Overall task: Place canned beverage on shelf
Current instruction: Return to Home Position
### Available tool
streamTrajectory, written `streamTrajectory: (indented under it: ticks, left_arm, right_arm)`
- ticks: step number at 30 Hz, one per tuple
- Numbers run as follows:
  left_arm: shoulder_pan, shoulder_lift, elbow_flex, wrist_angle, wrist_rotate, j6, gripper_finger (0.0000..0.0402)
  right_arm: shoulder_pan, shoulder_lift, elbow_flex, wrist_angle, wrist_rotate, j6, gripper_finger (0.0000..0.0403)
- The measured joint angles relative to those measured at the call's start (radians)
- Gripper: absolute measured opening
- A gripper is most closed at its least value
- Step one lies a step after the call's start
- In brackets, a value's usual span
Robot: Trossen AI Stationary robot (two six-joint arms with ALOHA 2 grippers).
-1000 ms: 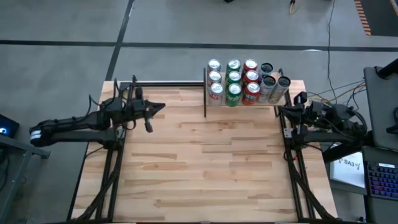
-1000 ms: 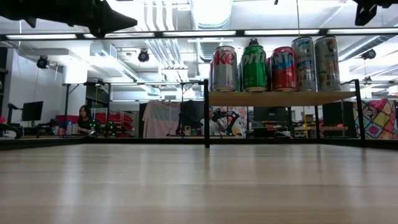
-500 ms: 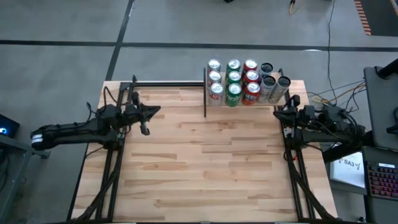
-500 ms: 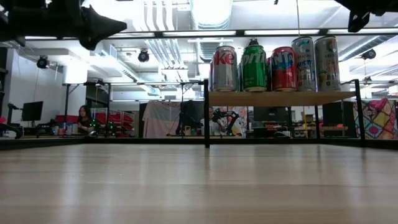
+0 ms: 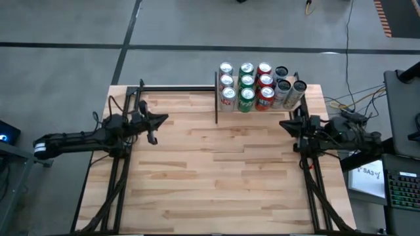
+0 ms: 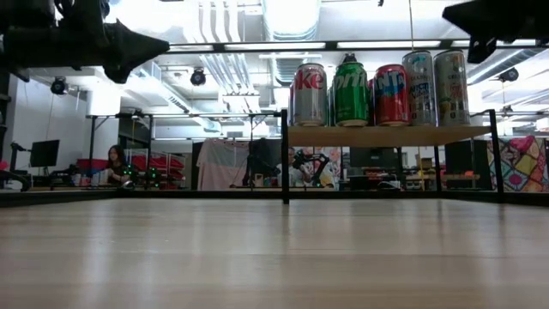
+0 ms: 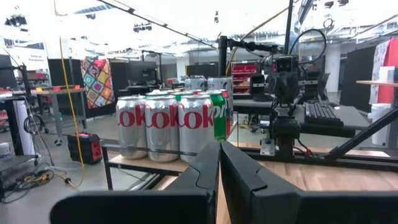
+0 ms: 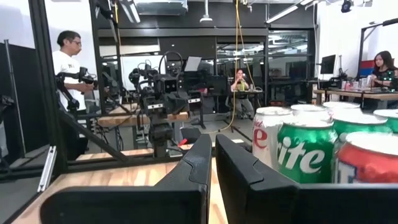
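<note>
The left gripper (image 5: pixel 163 118) is hovering above the table (image 5: pixel 216 183) near its left side, pointing toward the middle. Its fingers (image 7: pixel 198 177) are pressing together with only a thin slit between them and are gripping nothing. The right gripper (image 5: pixel 283 122) is hanging above the right side of the table, facing the left one across the bare wood. Its fingers (image 8: pixel 194 168) are likewise closed on nothing.

The shelf (image 6: pixel 386 136) is standing farther back than both grippers, at the far edge of the table. It is near the right gripper, just behind its fingertips. It is well apart from the left gripper, off to that gripper's right.

The cans are sitting upright on the shelf in rows running front to back. Three silver cans (image 5: pixel 226 84) are standing on the end closest to the left gripper. Three green cans (image 5: pixel 247 84) are standing beside them, then three red cans (image 5: pixel 265 84). A few taller cans (image 5: pixel 291 88) are filling the end closest to the right gripper. In the low view both grippers are hanging at about the height of the cans.

A person (image 6: pixel 114 163) is sitting in the room beyond the table.
</note>
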Motion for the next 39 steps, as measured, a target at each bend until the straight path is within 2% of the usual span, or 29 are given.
streamTrajectory:
  ticks: [4,11,25,32,39]
  left_arm:
    - [0.000,0.000,-0.024,0.020,0.000,-0.020,0.0000]
    - [0.000,-0.001,-0.138,0.184,-0.002,-0.078,0.0000]
    - [0.002,0.002,-0.135,0.179,-0.005,-0.065,0.0000]
    - [0.002,0.002,-0.135,0.178,-0.006,-0.063,0.0000]
    - [0.002,0.002,-0.135,0.176,-0.007,-0.062,0.0000]
  right_arm:
    - [0.000,0.000,-0.050,0.055,0.001,0.000,0.0012]
    - [0.000,0.000,-0.102,0.082,0.001,-0.038,0.0012]
    - [0.000,0.000,-0.155,0.075,0.002,-0.037,0.0012]
    - [0.000,0.000,-0.166,-0.034,0.003,-0.026,0.0012]
    - [-0.001,0.014,-0.222,0.002,0.000,-0.019,0.0012]
